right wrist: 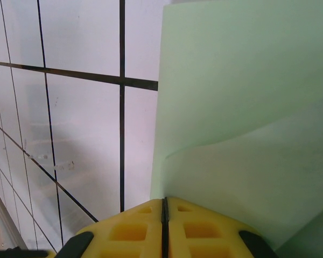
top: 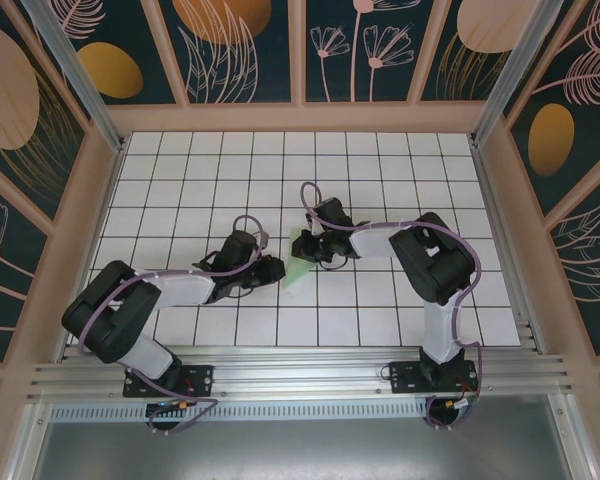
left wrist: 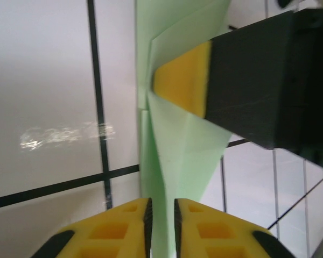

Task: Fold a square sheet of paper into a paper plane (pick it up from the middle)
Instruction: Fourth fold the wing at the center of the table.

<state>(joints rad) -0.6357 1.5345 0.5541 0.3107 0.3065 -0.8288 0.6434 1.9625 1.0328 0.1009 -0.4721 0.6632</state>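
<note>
White tile over the whole desk, glossy, ruled with thin dark lines. Bent inward over its middle, left arm and right arm, black and white. Between them on the tiles: pale green paper, thin, matte, folded to a narrow point with overlapping flaps. Right jaws pressed together at its edge, pocketed yellow pads meeting in one seam. Nipping a layer or not? Cannot tell. Left jaws a slit apart, green showing through the gap.

Bright, even light; close wrist views blur.
</note>
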